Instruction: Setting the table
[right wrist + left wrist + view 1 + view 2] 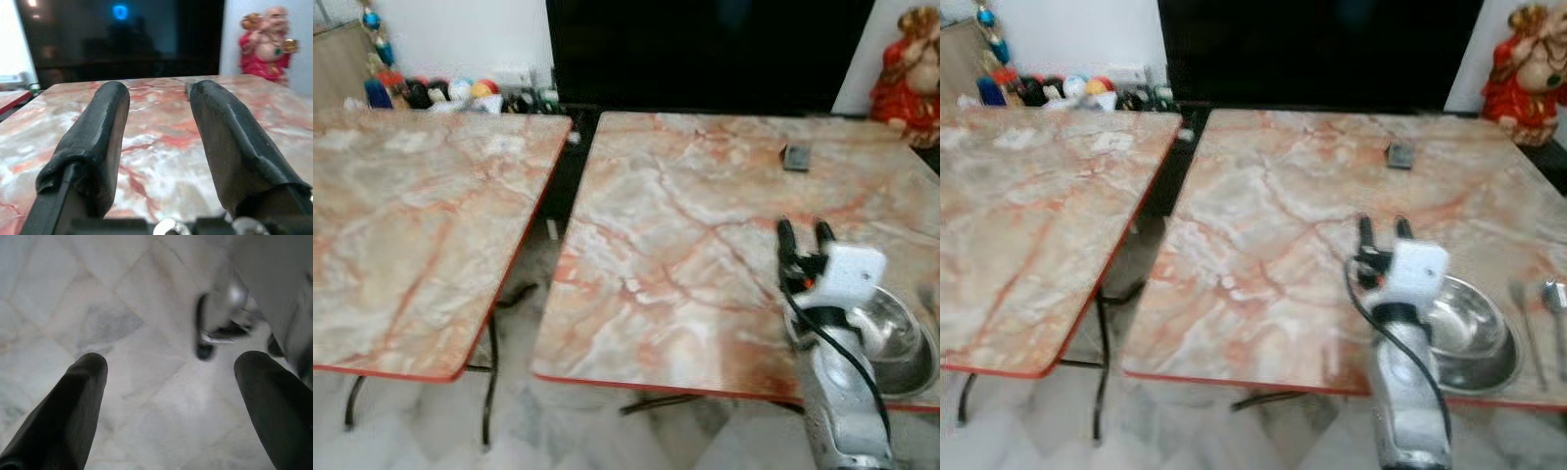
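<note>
Evidently the steel bowl point(1469, 333) sits empty near the right bench's point(1273, 225) front edge, cutlery point(1540, 313) just beside it. Light, rigid and slick, it looks best pinched at the rim. The right gripper point(1383, 235) hovers alongside, jaws parted, holding nothing. The left gripper point(171, 382) hangs wide over the floor.

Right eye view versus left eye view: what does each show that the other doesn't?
Right eye alone: two pieces of cutlery lying on the table beside the steel bowl. Left eye alone: nothing of note; its edge crops the cutlery. Shared: two marble-patterned tables, the open right gripper above the right-hand one, a small dark object and the red figurine.
</note>
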{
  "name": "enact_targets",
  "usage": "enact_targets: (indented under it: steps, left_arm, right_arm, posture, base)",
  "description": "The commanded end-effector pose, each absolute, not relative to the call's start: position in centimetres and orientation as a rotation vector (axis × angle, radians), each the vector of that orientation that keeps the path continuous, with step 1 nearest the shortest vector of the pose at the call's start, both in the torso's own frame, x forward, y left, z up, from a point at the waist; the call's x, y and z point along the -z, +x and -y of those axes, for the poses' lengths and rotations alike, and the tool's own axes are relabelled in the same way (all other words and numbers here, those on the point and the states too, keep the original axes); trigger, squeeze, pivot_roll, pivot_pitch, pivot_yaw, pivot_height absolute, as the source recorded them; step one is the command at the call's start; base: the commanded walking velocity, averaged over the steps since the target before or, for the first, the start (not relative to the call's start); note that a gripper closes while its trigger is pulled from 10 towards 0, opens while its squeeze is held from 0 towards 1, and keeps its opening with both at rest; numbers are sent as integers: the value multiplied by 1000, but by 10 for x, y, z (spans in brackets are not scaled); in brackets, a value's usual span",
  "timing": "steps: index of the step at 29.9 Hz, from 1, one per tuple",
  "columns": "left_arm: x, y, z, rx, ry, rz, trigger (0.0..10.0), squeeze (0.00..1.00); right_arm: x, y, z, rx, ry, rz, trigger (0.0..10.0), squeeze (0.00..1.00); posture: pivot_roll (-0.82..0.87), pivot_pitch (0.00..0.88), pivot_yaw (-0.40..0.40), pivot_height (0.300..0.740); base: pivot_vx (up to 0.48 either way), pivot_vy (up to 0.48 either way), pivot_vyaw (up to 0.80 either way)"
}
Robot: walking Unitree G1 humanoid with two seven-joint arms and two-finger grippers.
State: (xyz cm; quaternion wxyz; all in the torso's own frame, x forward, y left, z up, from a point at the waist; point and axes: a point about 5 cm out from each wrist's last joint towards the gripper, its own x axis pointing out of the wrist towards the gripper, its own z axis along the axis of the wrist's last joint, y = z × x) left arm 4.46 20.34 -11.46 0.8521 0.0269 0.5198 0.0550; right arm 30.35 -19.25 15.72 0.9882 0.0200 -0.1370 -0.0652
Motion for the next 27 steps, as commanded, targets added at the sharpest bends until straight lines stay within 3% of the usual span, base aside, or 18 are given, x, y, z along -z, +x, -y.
enact_targets:
  steps: [1, 10, 15, 20, 23, 27]
  left_arm:
    - [115, 34, -205, -113, 66, -1119, 10000, 0]
    - [118, -14, -180, -84, 62, -1204, 10000, 0]
    - [119, -21, -162, -58, 60, -1222, 10000, 0]
    - [117, -47, -154, -45, 60, -1272, 10000, 0]
    - [119, -16, -164, -55, 62, -1212, 10000, 0]
    - [120, -8, -166, -50, 76, -1194, 10000, 0]
  right_arm:
    - [-165, 306, 187, 113, 46, 303, 10000, 0]
    - [-163, 303, 179, 81, 32, 293, 10000, 0]
    - [-160, 303, 176, 70, 34, 284, 10000, 0]
    - [-157, 301, 174, 52, 34, 270, 10000, 0]
    - [-155, 301, 172, 43, 33, 262, 10000, 0]
    - [-146, 299, 176, 46, 23, 227, 10000, 0]
  posture:
    - [-7, 70, -27, 740]
    - [-9, 73, -26, 740]
    - [-8, 76, -25, 740]
    - [-10, 76, -25, 740]
    - [-10, 77, -25, 740]
    - [-10, 81, -25, 740]
  base:
    - [0, 480, 0]
    - [0, 480, 0]
    - [0, 480, 0]
    - [0, 480, 0]
    - [0, 480, 0]
    - [0, 162, 0]
